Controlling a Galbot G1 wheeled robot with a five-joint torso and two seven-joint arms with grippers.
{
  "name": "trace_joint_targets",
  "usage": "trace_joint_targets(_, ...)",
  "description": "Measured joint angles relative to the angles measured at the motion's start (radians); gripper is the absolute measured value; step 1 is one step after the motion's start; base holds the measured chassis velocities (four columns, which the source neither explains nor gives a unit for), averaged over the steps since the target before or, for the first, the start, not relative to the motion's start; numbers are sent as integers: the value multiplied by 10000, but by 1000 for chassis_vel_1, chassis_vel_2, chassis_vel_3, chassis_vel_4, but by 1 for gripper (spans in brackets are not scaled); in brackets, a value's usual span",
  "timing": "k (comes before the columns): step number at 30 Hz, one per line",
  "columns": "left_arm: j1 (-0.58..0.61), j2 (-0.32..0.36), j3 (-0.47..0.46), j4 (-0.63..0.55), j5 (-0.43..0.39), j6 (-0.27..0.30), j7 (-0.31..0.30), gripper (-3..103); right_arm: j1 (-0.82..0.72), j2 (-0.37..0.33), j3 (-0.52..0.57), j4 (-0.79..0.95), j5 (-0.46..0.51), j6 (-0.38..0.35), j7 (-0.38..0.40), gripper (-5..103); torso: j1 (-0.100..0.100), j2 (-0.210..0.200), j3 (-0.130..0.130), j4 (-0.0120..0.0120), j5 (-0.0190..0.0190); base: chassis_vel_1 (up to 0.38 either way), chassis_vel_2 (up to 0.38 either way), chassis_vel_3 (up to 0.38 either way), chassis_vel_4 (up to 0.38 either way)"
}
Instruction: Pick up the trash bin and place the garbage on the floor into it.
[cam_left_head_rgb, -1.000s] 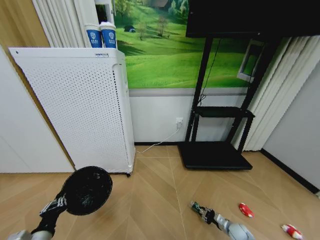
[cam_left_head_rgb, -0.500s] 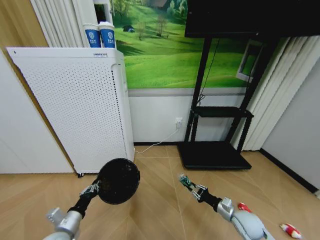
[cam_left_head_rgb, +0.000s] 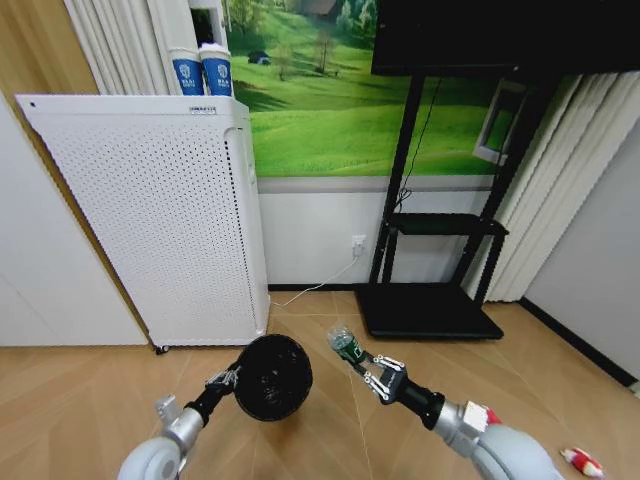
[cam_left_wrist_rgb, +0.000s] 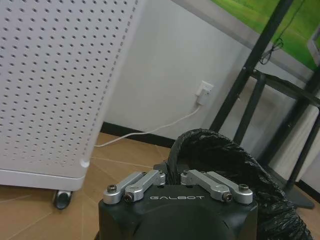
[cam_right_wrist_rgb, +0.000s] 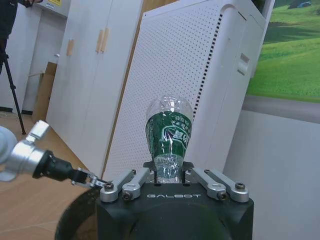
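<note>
The black mesh trash bin (cam_left_head_rgb: 272, 376) hangs above the floor (cam_left_head_rgb: 330, 330), its mouth turned toward me. My left gripper (cam_left_head_rgb: 228, 380) is shut on its rim (cam_left_wrist_rgb: 200, 145). My right gripper (cam_left_head_rgb: 366, 372) is shut on the clear bottle with the green label (cam_left_head_rgb: 345, 347), holding it just right of the bin. In the right wrist view the bottle (cam_right_wrist_rgb: 169, 132) stands up between the fingers, with the bin's rim (cam_right_wrist_rgb: 75, 220) and the left gripper (cam_right_wrist_rgb: 92, 181) below it. A small red piece (cam_left_head_rgb: 491, 414) peeks out behind my right arm. A red-and-white piece (cam_left_head_rgb: 582, 462) lies at the far right.
A tall white perforated appliance (cam_left_head_rgb: 160, 220) stands at the left wall with two cups (cam_left_head_rgb: 202, 72) on top. A black stand (cam_left_head_rgb: 430, 310) with a flat base sits at the right. A white cable (cam_left_head_rgb: 320, 285) runs along the skirting between them.
The left arm has carried the bin rightward toward the centre. The right arm has lifted the bottle up and left, close beside the bin's mouth.
</note>
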Motion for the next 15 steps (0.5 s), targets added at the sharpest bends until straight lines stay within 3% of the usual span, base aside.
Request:
trace_joint_targets(6, -678, 279, 821, 413, 44, -18, 276, 7, -87, 168, -282, 286, -43, -152, 3, 22, 0, 0, 0, -5, 1, 0, 0, 0, 0)
trace_joint_targets(8, -650, 290, 1405, 671, 536, -144, 1704, 7, -221, 208, -229, 516, 12, -153, -65, 22, 0, 0, 0, -3, -3, 0, 0, 0, 0)
trace_joint_targets(9, -616, 273, 1737, 833, 1087, -216, 2888, 7, -316, 210, -274, 612, 62, -152, -107, 22, 0, 0, 0, -2, -3, 0, 0, 0, 0)
trace_joint_targets(10, -616, 273, 1737, 833, 1087, -216, 2888, 7, -316, 210, -274, 612, 62, -152, -107, 22, 0, 0, 0, -2, -3, 0, 0, 0, 0)
trace_joint_targets(12, -682, -20, 1998, 946, 1363, -332, 3485, 7, -469, 276, -499, 581, -340, -47, -313, 22, 0, 0, 0, -1, -1, 0, 0, 0, 0)
trace_joint_targets(15, -703, -211, 2039, 941, 1268, -430, 3503, 7, -814, 333, -547, 515, -698, 110, -626, 22, 0, 0, 0, -1, 0, 0, 0, 0, 0)
